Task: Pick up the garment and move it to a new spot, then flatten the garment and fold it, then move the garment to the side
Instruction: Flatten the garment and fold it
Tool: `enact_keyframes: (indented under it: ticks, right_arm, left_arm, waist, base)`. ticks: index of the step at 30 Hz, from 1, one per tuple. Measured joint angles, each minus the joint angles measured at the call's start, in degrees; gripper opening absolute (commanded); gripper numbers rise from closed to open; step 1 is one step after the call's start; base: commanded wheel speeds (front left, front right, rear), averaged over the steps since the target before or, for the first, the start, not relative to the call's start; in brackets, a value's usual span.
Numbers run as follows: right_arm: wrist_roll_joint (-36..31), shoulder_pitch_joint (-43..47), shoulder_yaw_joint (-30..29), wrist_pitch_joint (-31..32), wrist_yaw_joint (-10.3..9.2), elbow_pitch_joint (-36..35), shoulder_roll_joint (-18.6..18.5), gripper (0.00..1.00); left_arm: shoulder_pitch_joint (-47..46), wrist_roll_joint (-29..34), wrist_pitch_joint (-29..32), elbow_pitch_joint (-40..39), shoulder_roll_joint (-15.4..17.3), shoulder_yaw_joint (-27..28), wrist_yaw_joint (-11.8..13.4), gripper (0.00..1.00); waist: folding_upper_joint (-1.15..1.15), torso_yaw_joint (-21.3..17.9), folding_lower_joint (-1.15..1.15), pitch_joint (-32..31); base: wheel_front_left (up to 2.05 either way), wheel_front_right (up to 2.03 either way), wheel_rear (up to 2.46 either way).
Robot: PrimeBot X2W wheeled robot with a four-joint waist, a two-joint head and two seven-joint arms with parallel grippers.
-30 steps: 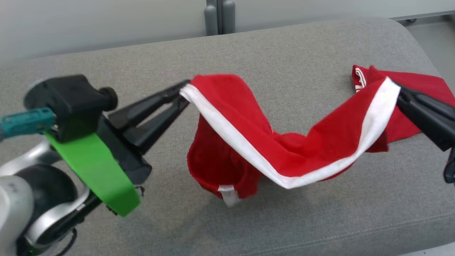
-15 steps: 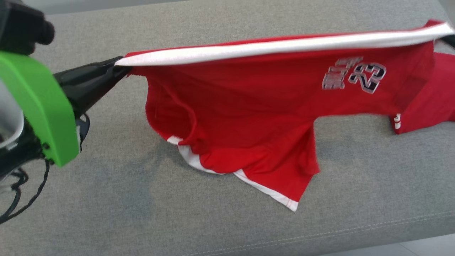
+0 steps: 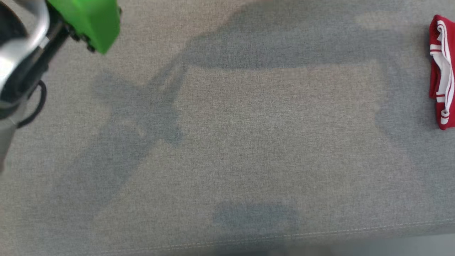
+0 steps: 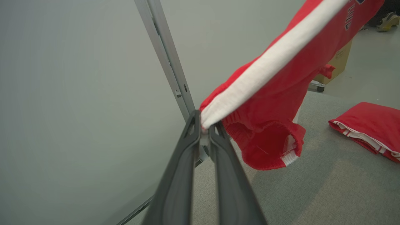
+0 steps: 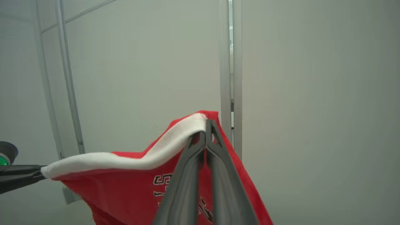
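My left gripper and right gripper each pinch 1 end of the white side stripe, stretching the red shorts aloft so they hang straight for flattening.

Folded garment cut at right edge, lettering on held garment part-hidden by right gripper

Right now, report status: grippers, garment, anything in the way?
Left gripper shut on garment waistband. Right gripper shut on its leg hem. Garment stretched above cushion. Folded red garment aside, not blocking.
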Motion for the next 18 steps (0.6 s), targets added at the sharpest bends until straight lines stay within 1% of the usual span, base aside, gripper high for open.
enact_keyframes:
  ticks: [1,3,4,5,6,8,9,10,11,12,17,18]
  right_arm:
    - [-1.53,1.26,2.44,0.02,0.58,-0.41,-0.02,0.00]
    - [-3.45,5.73,6.17,-0.09,1.90,-0.12,0.15,0.00]
    - [-4.60,8.82,8.26,-0.41,2.88,0.62,0.44,0.00]
    - [-5.32,11.98,10.43,-0.73,3.71,1.69,1.29,0.00]
    - [-5.47,15.44,11.94,-1.40,3.70,3.26,2.76,0.00]
    - [-7.67,21.69,15.28,-2.14,4.49,6.27,3.65,0.00]
    - [-7.68,24.29,15.91,-3.05,4.45,7.43,4.48,0.00]
    - [-8.34,26.32,16.89,-3.65,4.66,8.49,4.64,0.00]
    - [-9.45,28.03,18.12,-3.89,5.41,9.18,4.21,0.00]
    - [-9.96,29.64,18.62,-4.54,5.49,9.78,4.19,0.00]
    - [-12.27,34.57,21.65,-6.55,6.13,12.95,3.46,0.00]
    - [-12.61,35.27,22.34,-6.81,6.69,13.39,3.45,0.00]
  left_arm:
    - [1.31,0.66,-0.90,-0.13,0.58,-0.91,-0.87,0.00]
    - [5.82,1.70,-4.22,-0.13,0.37,-1.46,-1.08,0.00]
    - [8.78,2.38,-6.02,0.20,0.42,-2.05,-1.38,0.00]
    - [12.08,2.90,-7.90,0.88,0.43,-2.37,-1.29,0.00]
    - [15.70,3.08,-9.93,2.01,0.33,-2.49,-1.11,0.00]
    - [22.45,3.77,-12.66,3.85,1.02,-3.11,-0.69,0.00]
    - [25.55,3.68,-14.08,4.55,1.02,-2.93,0.20,0.00]
    - [28.09,3.68,-15.57,4.90,1.04,-3.01,0.69,0.00]
    - [30.11,3.68,-16.81,5.24,1.03,-3.11,0.79,0.00]
    - [31.84,3.67,-18.29,5.68,0.83,-3.05,1.18,0.00]
    - [38.89,3.41,-23.79,7.51,0.35,-3.87,1.33,0.00]
    - [40.18,3.20,-24.73,8.05,0.14,-4.08,1.33,0.00]
  waist:
    - [0.00,0.10,0.00,0.82]
    - [0.00,0.20,0.00,2.37]
    - [0.00,0.21,0.00,3.14]
    - [0.00,0.19,0.00,3.83]
    - [0.00,0.14,0.00,4.46]
    - [0.00,-0.11,0.01,5.39]
    - [0.00,-0.35,0.00,5.61]
    - [0.00,-0.60,0.00,5.72]
    - [0.00,-0.84,0.00,5.71]
    - [0.00,-1.02,0.00,5.54]
    - [0.00,-1.54,0.00,3.51]
    - [0.00,-1.61,0.00,2.98]
  base:
    - [0.00,0.00,0.00]
    - [0.00,0.00,0.00]
    - [0.00,0.00,0.00]
    - [0.00,0.00,0.00]
    - [0.00,0.00,0.00]
    - [0.00,0.00,0.00]
    - [0.00,0.00,0.00]
    - [0.00,0.00,0.00]
    - [0.00,0.00,0.00]
    - [0.00,0.00,0.00]
    - [0.00,0.00,0.00]
    - [0.00,0.00,0.00]
